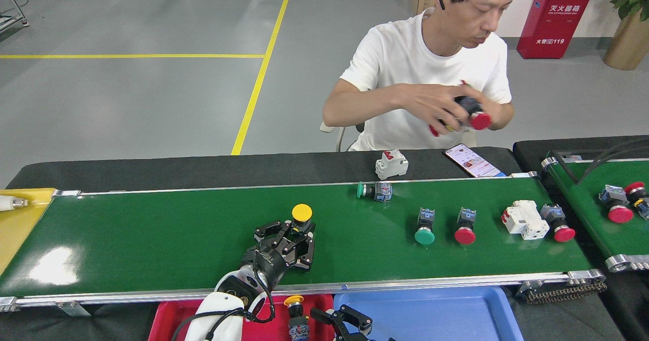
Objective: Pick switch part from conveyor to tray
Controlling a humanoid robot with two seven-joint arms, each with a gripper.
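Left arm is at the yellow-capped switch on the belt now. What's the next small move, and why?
Probably lift the yellow-capped switch with the left gripper. Its jaws appear to be closed on the switch body on the conveyor, so the grasp seems made. The red tray lies just below, and the right gripper is low at the frame edge, out of the way.

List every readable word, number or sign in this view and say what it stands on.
"灭火器箱": white characters on the red fire cabinet, upper line.
"火警 119": its lower line; a round mark between them is unreadable.
Phone screen: text too small to read.
Switch parts, white breakers: markings too small to read.
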